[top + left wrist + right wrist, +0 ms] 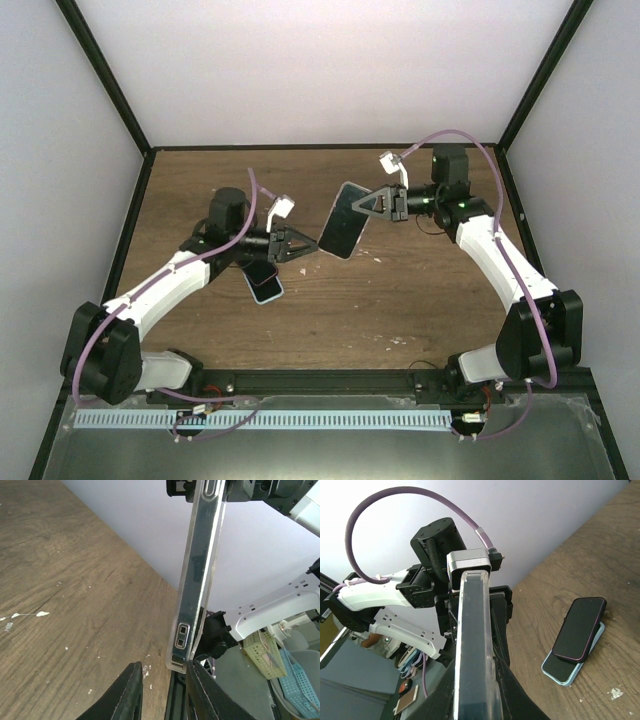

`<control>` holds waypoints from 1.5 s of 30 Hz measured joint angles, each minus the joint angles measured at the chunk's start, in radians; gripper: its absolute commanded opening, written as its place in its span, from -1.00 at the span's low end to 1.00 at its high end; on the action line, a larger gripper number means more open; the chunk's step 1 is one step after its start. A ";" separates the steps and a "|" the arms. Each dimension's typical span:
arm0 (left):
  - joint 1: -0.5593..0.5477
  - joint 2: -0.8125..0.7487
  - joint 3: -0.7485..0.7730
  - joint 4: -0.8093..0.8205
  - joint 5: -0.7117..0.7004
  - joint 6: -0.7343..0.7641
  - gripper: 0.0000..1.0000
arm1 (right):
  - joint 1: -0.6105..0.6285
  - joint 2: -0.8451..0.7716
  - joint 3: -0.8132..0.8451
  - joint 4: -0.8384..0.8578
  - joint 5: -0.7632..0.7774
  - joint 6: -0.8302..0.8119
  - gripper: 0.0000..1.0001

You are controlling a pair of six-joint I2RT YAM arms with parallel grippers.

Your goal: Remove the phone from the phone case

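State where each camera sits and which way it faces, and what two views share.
Top external: above and behind, looking down at the table; both arms show, left gripper and right gripper at the cased phone.
Left wrist: on the left arm, facing the phone's edge past its own fingers.
Right wrist: on the right arm, facing the left arm past the phone it holds.
Shared: top and right wrist show the stacked phones.

- Clear, glossy phone case [200,580] around dark phone [345,220].
- Brown wood-grain table [400,300], flecked white.
- Just below left gripper [313,247]: black purple-rimmed handset [580,627] atop pale blue handset [560,670].
- Purple cable [380,510].
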 measured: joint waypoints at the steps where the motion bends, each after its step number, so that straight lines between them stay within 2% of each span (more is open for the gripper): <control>1: 0.002 0.005 0.002 0.002 -0.005 0.002 -0.49 | 0.000 0.000 0.000 0.003 0.006 0.002 -0.99; 4: 0.013 0.015 0.003 0.010 -0.011 0.003 -0.49 | 0.000 0.000 0.000 0.010 0.019 0.004 -0.99; 8: 0.058 0.061 -0.011 -0.013 -0.125 0.003 -0.47 | 0.019 -0.025 0.000 0.016 -0.084 0.055 -0.99; 10: 0.082 0.084 -0.024 -0.042 -0.167 0.006 -0.30 | 0.031 -0.056 0.000 0.018 -0.132 0.068 -0.99; 13: 0.090 0.081 -0.028 -0.064 -0.161 0.014 0.11 | 0.039 -0.084 0.000 0.020 -0.179 0.074 -0.99; 15: 0.090 0.052 -0.033 -0.057 -0.127 0.025 0.25 | 0.035 -0.085 0.000 0.018 -0.190 0.072 -0.99; 17: 0.090 -0.006 -0.046 -0.053 -0.089 0.043 0.30 | 0.031 -0.082 0.000 0.010 -0.194 0.061 -0.99; 21: 0.081 -0.154 -0.056 -0.049 -0.009 0.071 0.31 | 0.020 -0.065 0.025 -0.026 -0.193 0.013 -0.99; 25: 0.029 -0.224 -0.056 -0.054 0.037 0.093 0.26 | 0.019 -0.048 0.039 -0.053 -0.192 -0.027 -0.99; 28: -0.014 -0.231 -0.056 -0.060 0.050 0.091 0.20 | 0.020 -0.041 0.040 -0.075 -0.191 -0.055 -0.99; 33: -0.024 -0.222 -0.056 -0.052 0.056 0.082 0.16 | 0.027 -0.039 0.040 -0.105 -0.186 -0.084 -0.99; 45: -0.060 -0.181 -0.043 -0.020 0.074 0.063 0.17 | 0.034 -0.039 0.040 -0.119 -0.174 -0.100 -0.99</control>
